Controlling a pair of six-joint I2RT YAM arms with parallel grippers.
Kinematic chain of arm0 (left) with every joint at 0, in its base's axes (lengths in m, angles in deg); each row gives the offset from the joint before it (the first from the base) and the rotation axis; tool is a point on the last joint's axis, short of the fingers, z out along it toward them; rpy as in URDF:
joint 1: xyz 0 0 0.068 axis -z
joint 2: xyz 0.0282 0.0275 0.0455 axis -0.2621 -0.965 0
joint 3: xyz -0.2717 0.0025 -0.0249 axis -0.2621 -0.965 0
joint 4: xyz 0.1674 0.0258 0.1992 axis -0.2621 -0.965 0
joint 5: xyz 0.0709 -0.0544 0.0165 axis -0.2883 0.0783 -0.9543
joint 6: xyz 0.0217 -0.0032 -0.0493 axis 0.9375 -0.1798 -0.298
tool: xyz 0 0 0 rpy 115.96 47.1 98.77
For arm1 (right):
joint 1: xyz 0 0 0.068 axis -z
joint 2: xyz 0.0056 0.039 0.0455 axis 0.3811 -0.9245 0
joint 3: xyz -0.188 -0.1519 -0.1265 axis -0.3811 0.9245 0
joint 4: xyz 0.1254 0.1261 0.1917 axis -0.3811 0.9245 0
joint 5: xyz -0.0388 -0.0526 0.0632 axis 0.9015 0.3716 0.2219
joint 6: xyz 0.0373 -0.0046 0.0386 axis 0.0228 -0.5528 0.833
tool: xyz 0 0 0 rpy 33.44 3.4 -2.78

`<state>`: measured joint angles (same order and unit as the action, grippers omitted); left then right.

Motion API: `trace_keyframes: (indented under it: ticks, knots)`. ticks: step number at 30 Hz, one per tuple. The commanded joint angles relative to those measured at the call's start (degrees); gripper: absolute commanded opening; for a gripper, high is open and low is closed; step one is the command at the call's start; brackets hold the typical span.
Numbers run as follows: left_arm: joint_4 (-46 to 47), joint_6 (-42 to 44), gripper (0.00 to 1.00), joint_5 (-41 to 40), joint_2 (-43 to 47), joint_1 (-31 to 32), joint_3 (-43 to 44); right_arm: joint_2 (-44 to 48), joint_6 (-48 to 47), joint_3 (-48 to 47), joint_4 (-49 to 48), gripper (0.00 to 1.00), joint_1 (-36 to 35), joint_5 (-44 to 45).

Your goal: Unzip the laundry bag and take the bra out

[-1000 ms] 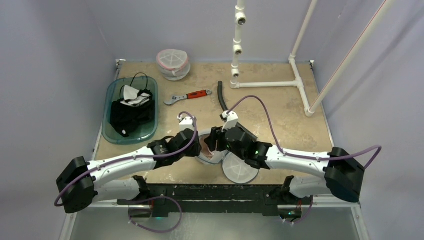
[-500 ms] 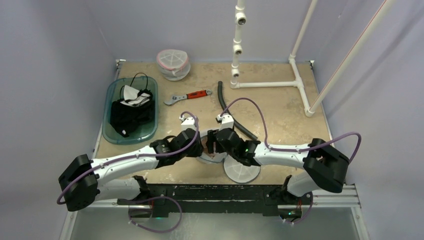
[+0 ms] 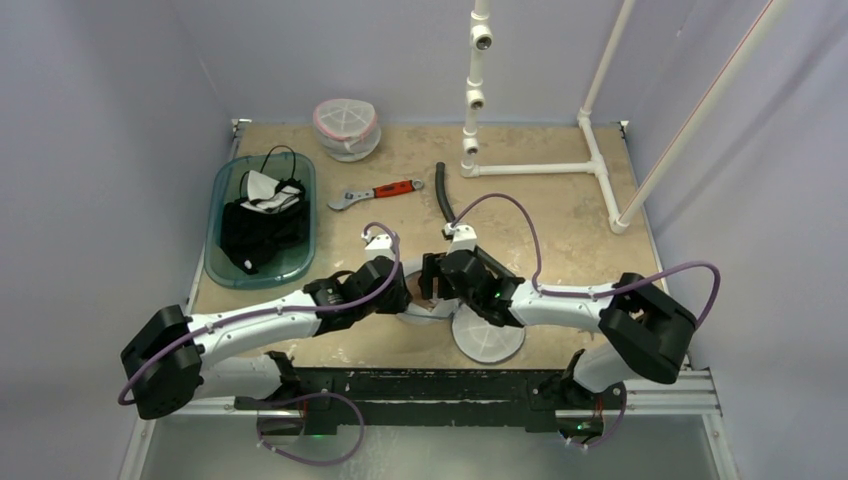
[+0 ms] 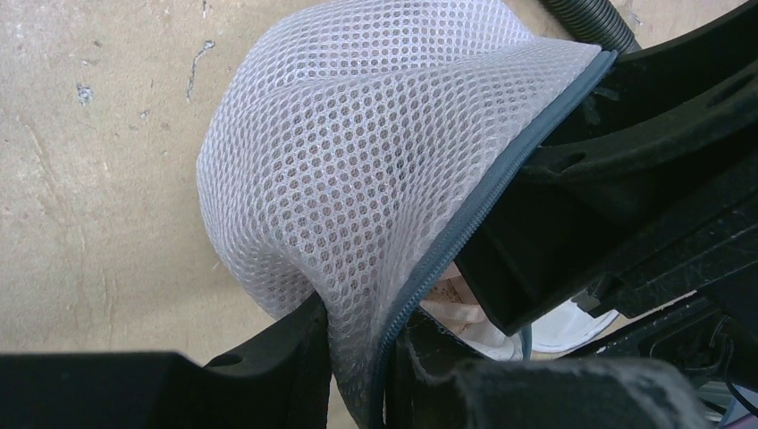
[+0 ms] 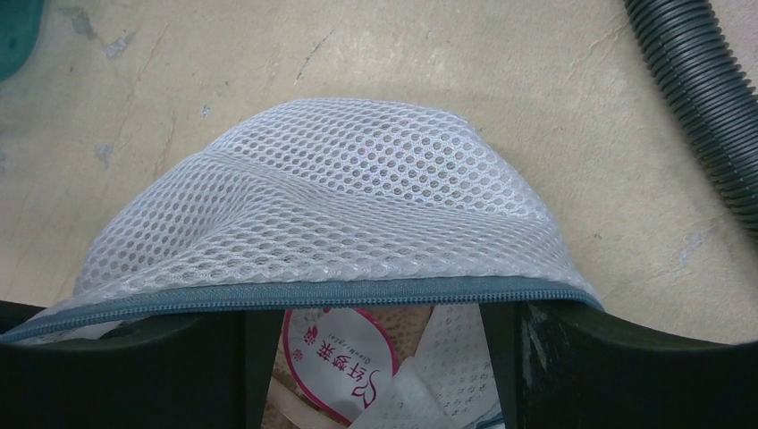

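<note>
While the left pincer (image 4: 357, 362) clamps the laundry bag (image 4: 357, 152) rim, the right pincer (image 5: 371, 357) gapes inside. A hose (image 5: 706, 98) lies just beyond them.

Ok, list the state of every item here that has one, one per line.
laundry bag: unzipped, mouth open, rim lifted.
bra: inside the laundry bag, not yet out.
left gripper: shut on the bag's zipper rim.
right gripper: open, fingers in the bag's mouth.
second bag: looks closed.
bin: holds dark clothes.
</note>
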<state>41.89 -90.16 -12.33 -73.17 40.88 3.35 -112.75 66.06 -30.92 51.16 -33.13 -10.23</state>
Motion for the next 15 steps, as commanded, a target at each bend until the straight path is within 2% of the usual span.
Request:
trace_keyframes:
  ticks: [1, 7, 15]
  knots:
    - [2.7, -0.9, 0.22, 1.5, -0.8, 0.4, 0.4, 2.5, -0.3, 1.5, -4.2, 0.78, -0.1, 2.0]
    - [4.4, -1.4, 0.22, 2.7, -1.2, 0.4, 0.8, 8.1, -4.2, 1.7, -5.9, 0.76, -1.5, 0.7]
    - [5.5, -1.7, 0.22, 3.8, -2.3, 0.4, 1.7, 3.0, -5.8, 1.1, -6.3, 0.76, -1.5, -3.5]
